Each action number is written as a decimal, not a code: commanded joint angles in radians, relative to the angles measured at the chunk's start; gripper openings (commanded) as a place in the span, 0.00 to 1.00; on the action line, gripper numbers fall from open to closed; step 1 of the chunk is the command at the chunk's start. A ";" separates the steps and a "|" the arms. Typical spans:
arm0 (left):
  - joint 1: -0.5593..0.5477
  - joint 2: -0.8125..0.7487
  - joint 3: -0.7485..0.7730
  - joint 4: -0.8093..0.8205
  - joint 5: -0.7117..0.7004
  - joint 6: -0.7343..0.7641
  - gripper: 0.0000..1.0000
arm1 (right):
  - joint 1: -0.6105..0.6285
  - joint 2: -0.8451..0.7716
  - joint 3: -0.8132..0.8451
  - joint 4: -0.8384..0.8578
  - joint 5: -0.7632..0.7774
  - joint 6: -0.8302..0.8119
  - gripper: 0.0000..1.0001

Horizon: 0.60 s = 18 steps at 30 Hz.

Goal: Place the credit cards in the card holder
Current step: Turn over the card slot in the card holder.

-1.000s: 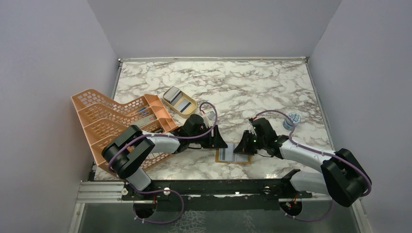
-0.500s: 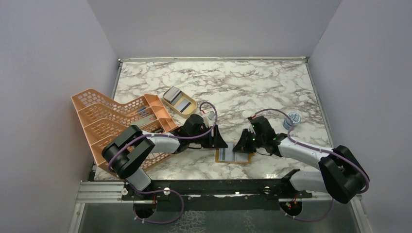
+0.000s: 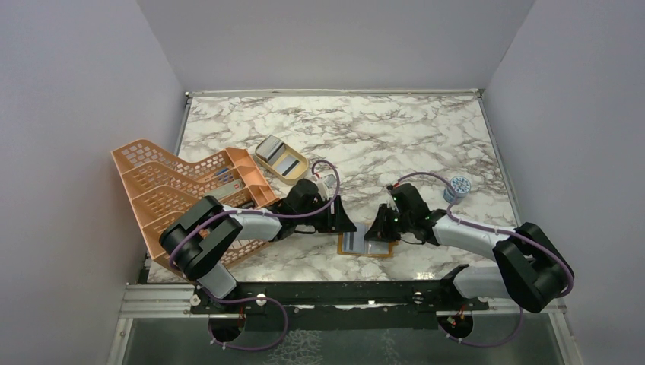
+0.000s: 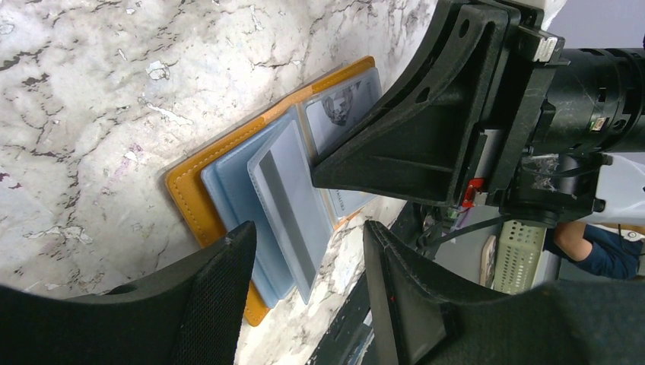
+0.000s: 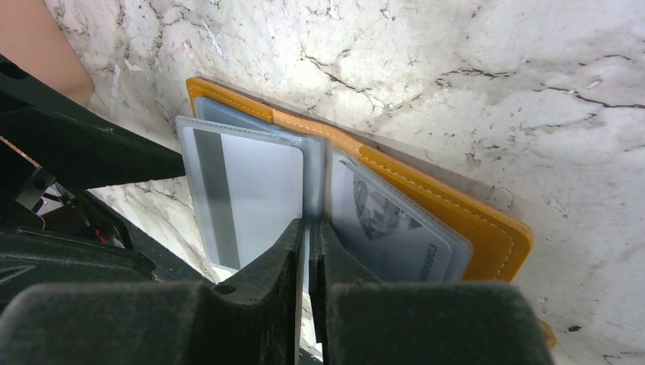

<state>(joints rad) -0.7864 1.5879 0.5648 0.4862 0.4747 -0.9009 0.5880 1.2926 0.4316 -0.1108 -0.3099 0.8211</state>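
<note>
The mustard-orange card holder (image 3: 366, 245) lies open on the marble near the front edge, pale grey-blue pockets up. It fills the left wrist view (image 4: 190, 194) and the right wrist view (image 5: 426, 194). One credit card (image 5: 247, 194) with a dark stripe sits in its left sleeve. Another (image 5: 388, 220) sits in its right pocket. My right gripper (image 5: 307, 236) is at the fold, shut on a thin pale credit card seen edge-on. It also shows in the top view (image 3: 378, 232). My left gripper (image 4: 308, 281) is open and empty at the holder's left edge (image 3: 344, 225).
A peach lattice rack (image 3: 179, 194) lies at the left, under my left arm. A tan oval dish (image 3: 281, 159) with more cards stands behind it. A small round blue-white object (image 3: 459, 185) sits at the right. The table's front rail is close in front of the holder.
My right gripper has stayed in place over the card holder. The left arm and the holder have not visibly moved.
</note>
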 commanded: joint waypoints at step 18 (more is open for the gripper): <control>-0.014 0.051 0.005 0.115 0.050 -0.059 0.44 | 0.010 -0.003 -0.031 0.039 0.014 -0.003 0.08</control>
<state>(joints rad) -0.7902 1.6428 0.5648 0.5541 0.4877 -0.9493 0.5900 1.2934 0.4194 -0.0807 -0.3107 0.8227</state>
